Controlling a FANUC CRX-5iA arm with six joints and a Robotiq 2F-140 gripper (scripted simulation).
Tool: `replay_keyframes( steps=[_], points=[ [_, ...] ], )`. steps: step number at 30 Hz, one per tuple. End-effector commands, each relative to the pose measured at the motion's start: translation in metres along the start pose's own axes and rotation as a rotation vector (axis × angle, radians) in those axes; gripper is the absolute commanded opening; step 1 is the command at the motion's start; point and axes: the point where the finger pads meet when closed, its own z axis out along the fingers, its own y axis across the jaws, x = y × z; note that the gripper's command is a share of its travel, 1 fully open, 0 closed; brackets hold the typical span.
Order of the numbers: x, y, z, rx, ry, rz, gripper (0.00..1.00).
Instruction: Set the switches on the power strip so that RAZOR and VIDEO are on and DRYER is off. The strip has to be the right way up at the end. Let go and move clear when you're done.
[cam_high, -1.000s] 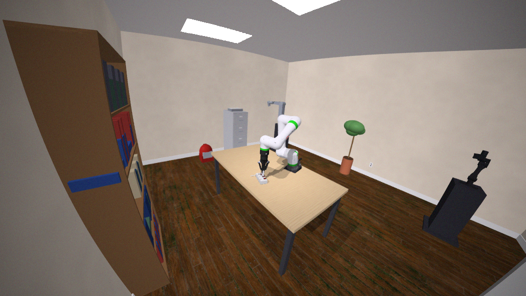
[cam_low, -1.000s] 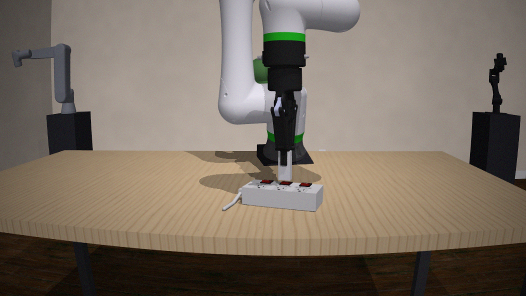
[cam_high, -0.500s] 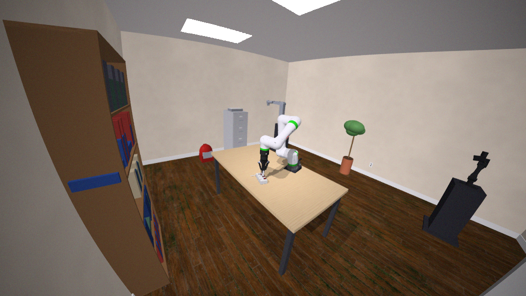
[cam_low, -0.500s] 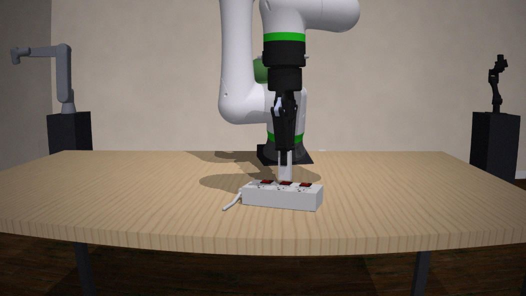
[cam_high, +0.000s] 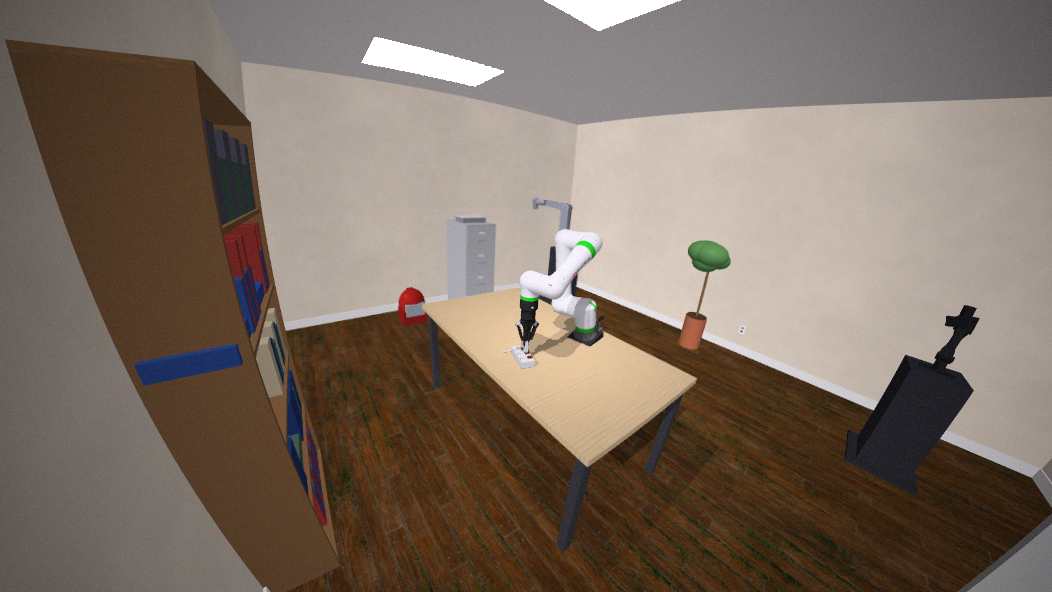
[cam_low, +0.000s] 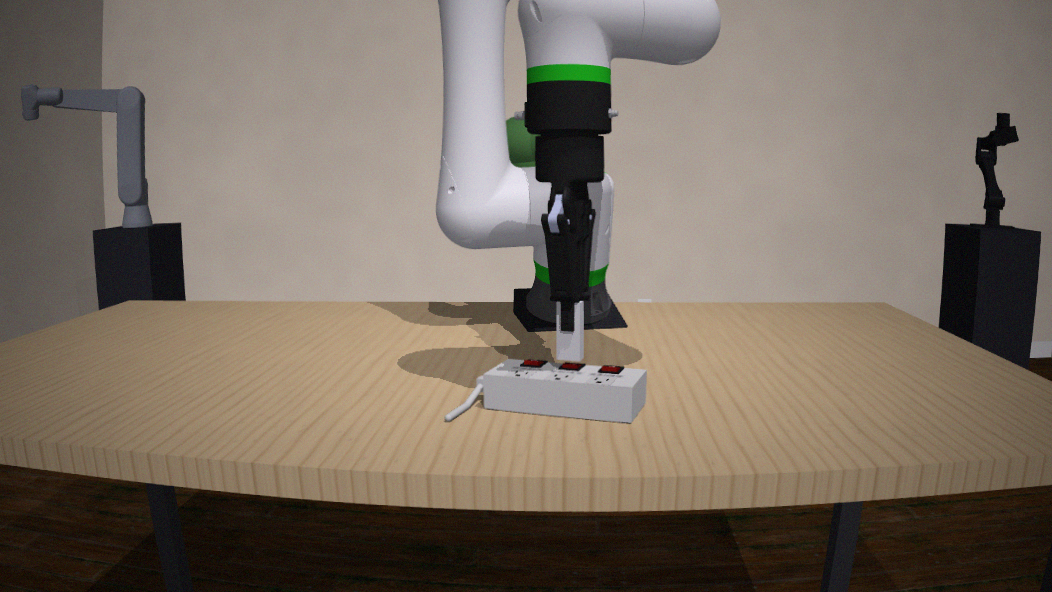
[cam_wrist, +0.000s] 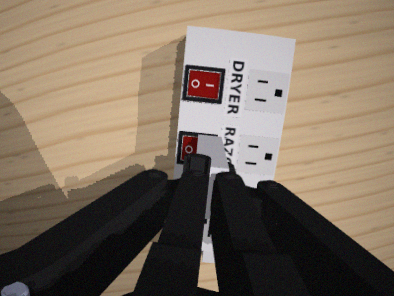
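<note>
The white power strip (cam_high: 526, 363) (cam_low: 559, 394) (cam_wrist: 272, 50) lies the right way up, its red switches and outlets facing upward. In the wrist view the DRYER switch (cam_wrist: 204, 83) is fully visible. The RAZOR switch (cam_wrist: 189, 149) (cam_low: 571, 365) shows only its O end there; the fingertips cover the rest. The VIDEO switch (cam_low: 533, 363) is at the cord end, hidden in the wrist view. I cannot tell the rocker positions. My gripper (cam_high: 526, 348) (cam_low: 570, 353) (cam_wrist: 207, 154) is shut and empty, pointing down just over the RAZOR switch; contact is unclear.
The strip's white cord (cam_low: 463, 403) sticks out beside the VIDEO end. The strip stands on the wooden table (cam_high: 588, 412) (cam_low: 294, 441), in front of the robot's base (cam_high: 586, 335). A bookshelf (cam_high: 110, 220), a plant (cam_high: 708, 254) and two pedestal-mounted arms stand away from the table.
</note>
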Motion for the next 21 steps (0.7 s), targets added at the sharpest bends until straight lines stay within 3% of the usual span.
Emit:
replay_keyframes(
  steps=[1,21],
  points=[
    [0.0001,0.0002,-0.0002,0.0,0.0,0.0,0.0],
    [0.0001,0.0002,0.0022,0.0,0.0,0.0,0.0]
  ],
)
